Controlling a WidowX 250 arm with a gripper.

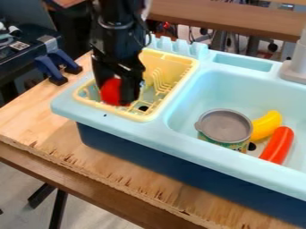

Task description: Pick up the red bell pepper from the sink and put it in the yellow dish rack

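The black gripper [117, 84] hangs over the front left part of the yellow dish rack [173, 86], low inside its walls. Right at the gripper is a rounded red object [111, 92], partly hidden behind the gripper's black parts. The red object rests on the rack and is not held.
The rack sits in the left side of a light blue toy sink [206, 67]. In the basin to the right are a grey-topped can [224, 126], a yellow banana-like toy [266, 125] and a long orange-red toy [277, 146]. A grey faucet [295, 67] stands at the right edge.
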